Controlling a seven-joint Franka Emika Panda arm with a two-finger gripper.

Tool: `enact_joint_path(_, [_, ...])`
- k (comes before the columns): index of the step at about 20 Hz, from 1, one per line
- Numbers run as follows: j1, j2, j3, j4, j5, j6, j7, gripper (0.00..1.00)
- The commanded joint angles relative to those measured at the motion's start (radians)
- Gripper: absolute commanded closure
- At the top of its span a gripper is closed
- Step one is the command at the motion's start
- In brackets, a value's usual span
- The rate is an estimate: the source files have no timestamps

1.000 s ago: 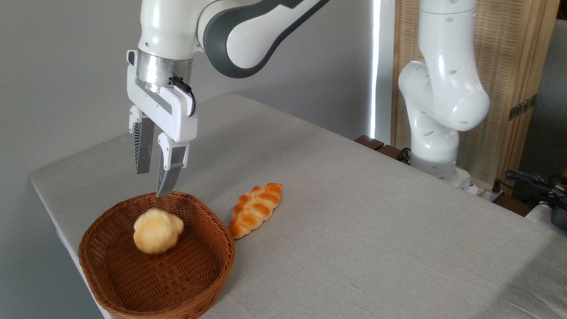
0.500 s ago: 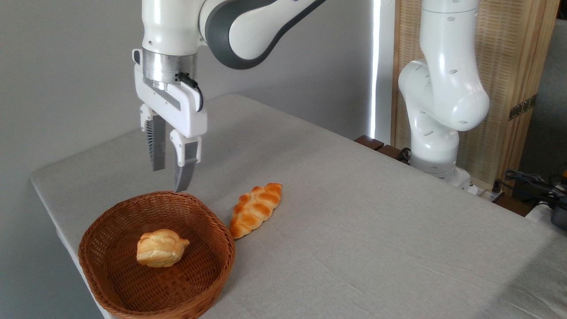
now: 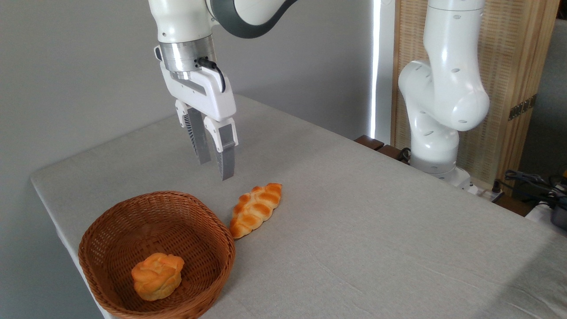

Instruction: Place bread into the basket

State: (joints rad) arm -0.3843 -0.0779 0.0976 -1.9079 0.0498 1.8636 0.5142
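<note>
Woven brown wicker formed the basket (image 3: 195, 223), which stood at the near left corner of the counter (image 3: 354, 230), a surface covered in pale grey cloth. Inside the basket, toward its near side, lay the bread (image 3: 157, 275), a small lumpy golden bun resting on the basket floor and close to the front wall; whether it actually touched that wall was hard to judge from this angle. Just beside the basket's right rim, on the cloth, lay a braided loaf (image 3: 255, 209) with an orange glaze, its long axis running diagonally away from the basket. It appeared to sit right at the rim, perhaps touching it.

Above the basket's right side, near the braided loaf, hung the hand (image 3: 215, 163), well clear of the counter and tilted slightly. Its two fingers (image 3: 226, 155) pointed downward with a wide gap between them, and nothing was held there. The white arm (image 3: 186, 22) rose from the hand out of the top of the view. Far to the right of the basket, past the counter's edge, stood the arm's white base column (image 3: 436, 110) before a slatted wooden screen (image 3: 509, 66).
</note>
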Motion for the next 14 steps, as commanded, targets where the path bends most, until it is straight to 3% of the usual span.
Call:
enact_joint_path(1, [-0.004, -0.022, 0.053, 0.041, 0.007, -0.085, 0.088, 0.00])
enact_joint_path(5, [-0.004, -0.029, 0.108, 0.079, -0.010, -0.129, 0.173, 0.00])
enact_joint_path(8, [-0.004, -0.036, 0.146, 0.082, -0.088, -0.129, 0.237, 0.00])
enact_joint_path(14, [-0.004, -0.037, 0.152, 0.082, -0.099, -0.129, 0.247, 0.00])
